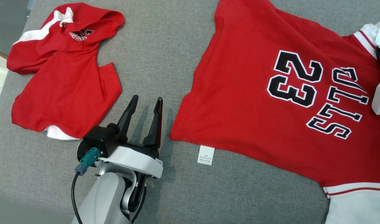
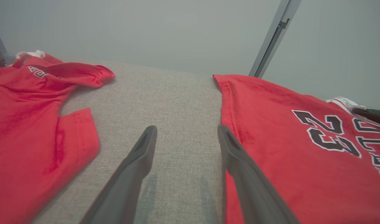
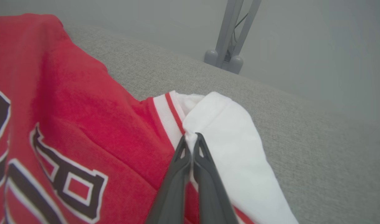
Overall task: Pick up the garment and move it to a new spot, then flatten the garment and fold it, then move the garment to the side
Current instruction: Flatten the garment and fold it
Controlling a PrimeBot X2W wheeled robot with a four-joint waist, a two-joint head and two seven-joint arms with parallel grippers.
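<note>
Where the garment lies: red cloth jersey with white sleeves and black 23 [image 1: 271, 109], spread nearly flat on the grey fabric tabletop [image 1: 177, 46].
Right gripper [image 3: 190, 137]: pinched together on the jersey's white sleeve seam.
Left gripper [image 1: 147, 99]: fingers apart, empty, just beside the jersey's hem.
Crumpled red shirt [image 1: 62, 77]: well apart from the jersey.
Progress: likely flattening; folding and moving aside are left.

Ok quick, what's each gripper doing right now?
Left gripper: open, holding nothing.
Right gripper: shut on the shirt, by its white sleeve.
</note>
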